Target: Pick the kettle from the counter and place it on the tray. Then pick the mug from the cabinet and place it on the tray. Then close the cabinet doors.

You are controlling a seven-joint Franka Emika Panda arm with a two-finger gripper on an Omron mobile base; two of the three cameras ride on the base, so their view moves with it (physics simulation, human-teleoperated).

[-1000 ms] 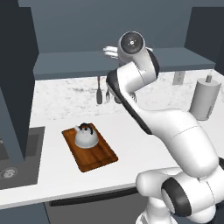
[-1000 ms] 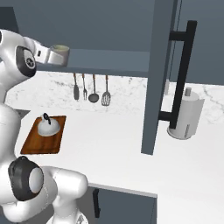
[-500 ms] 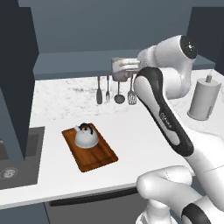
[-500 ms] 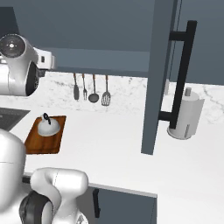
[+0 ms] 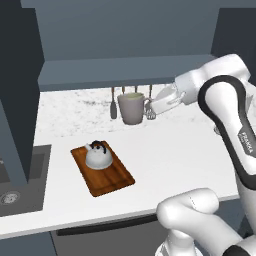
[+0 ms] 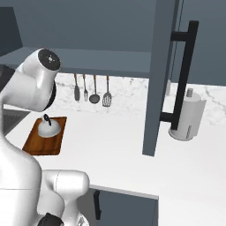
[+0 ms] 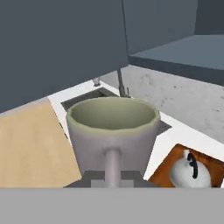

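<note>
Left base view has the mug (image 5: 131, 107) in the air above the back of the worktop (image 5: 175, 150), upright, carried by its side handle at the end of the arm. The tool (image 5: 152, 106) sits just to the mug's right, closed narrow on that handle; in the hand view the handle (image 7: 112, 166) runs straight down into the tool and the cup body fills the middle of the frame, its rim level.

As a judgement, the mug is a rigid, light, smooth piece, probably ceramic-like, so it could chip if set down hard. A hold on the handle alone leaves the cup free to swing or twist about the pinch, so slow motion and a level rim suit it best. Its greenish inside appears empty, so nothing would spill.

Below and to the mug's left lies the tray (image 5: 119, 180) on the worktop, with the kettle (image 5: 98, 155) standing upright on its far half. The nearer half of the tray is bare wood, and that looks like the spot for the mug, beside the kettle and not touching it; the black arched handle is what a low approach might clip.

Further out, utensils (image 6: 93, 89) hang on the backsplash, a paper-towel roll (image 6: 189, 114) stands at the right, and two cabinet doors stand open over the worktop, not yet closed.
</note>
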